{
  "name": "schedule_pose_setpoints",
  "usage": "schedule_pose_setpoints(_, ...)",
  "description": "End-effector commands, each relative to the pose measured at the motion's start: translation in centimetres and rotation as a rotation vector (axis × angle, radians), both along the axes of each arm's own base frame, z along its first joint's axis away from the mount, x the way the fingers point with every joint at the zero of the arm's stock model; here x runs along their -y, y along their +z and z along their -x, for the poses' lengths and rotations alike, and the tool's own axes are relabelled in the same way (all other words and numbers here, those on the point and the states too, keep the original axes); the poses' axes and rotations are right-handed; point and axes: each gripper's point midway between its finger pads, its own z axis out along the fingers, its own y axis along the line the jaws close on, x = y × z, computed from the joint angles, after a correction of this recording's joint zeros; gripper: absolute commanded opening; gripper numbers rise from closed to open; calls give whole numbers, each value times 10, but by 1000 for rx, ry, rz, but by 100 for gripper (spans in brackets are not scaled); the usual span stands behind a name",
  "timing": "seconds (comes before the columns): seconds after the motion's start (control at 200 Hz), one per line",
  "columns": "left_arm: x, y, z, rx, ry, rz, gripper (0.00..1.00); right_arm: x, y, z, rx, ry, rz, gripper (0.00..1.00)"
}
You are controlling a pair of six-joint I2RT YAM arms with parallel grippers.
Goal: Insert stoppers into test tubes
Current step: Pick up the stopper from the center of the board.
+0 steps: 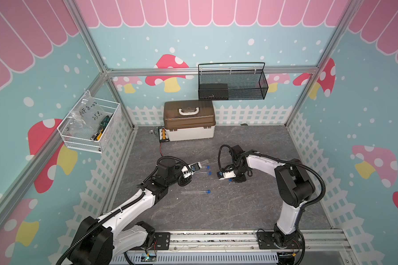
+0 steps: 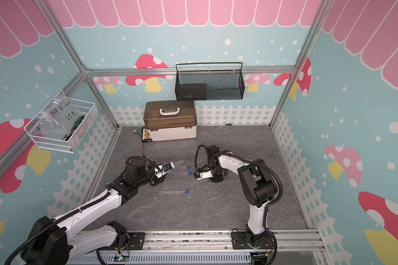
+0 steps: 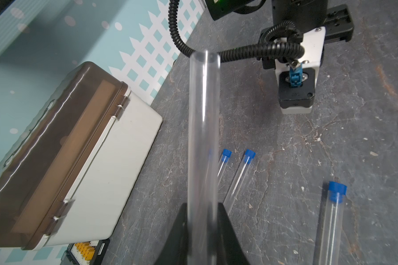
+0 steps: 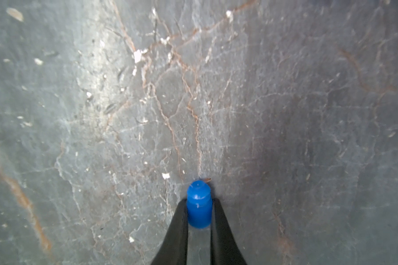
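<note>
On the left wall we see a white wire basket [image 1: 83, 143] holding a clear plastic bag [image 1: 87, 112] with handwriting on it and a few hand tools [image 1: 101, 128] with teal and yellow grips. A black mesh basket [image 1: 244, 85] on the back wall holds one dark box [image 1: 213, 90] at its left end. At the back of the table [image 1: 239, 206] stands a white case [image 1: 189, 132] with a brown tinted lid, shut. What is inside it we cannot tell. Just beside it sits a small black tray [image 1: 163, 135] of yellow parts.

Three capped tubes [image 1: 194, 191] lie flat on the table between the arms, each slim and clear with a bright blue plug in one end. Two lie close together, the third apart and nearer the robot's base.

The left pincer [image 3: 202, 211] pinches an open tube [image 3: 203, 126], whose uncapped mouth points away from the fingers, above the close pair. The right pincer [image 4: 199, 213] is pressed onto the loose stopper [image 4: 198, 192] — a small blue plug with a narrower stepped tip — low at the table, to the right of the lying tubes.
</note>
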Motion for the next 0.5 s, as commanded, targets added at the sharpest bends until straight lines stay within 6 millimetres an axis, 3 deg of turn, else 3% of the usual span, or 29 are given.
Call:
schedule_pose_setpoints(0.0, 0, -7, 3, -6, -24, -17, 0, -3, -1, 16, -58, 4, -28, 12)
schedule_pose_setpoints(0.34, 5, -18, 8, 9, -78, -90, 0, -10, 33, 22, -28, -80, -124, 10)
schedule_pose_setpoints(0.495, 11, -28, 14, 37, -119, -164, 0, -8, 48, 17, -44, -269, -130, 10)
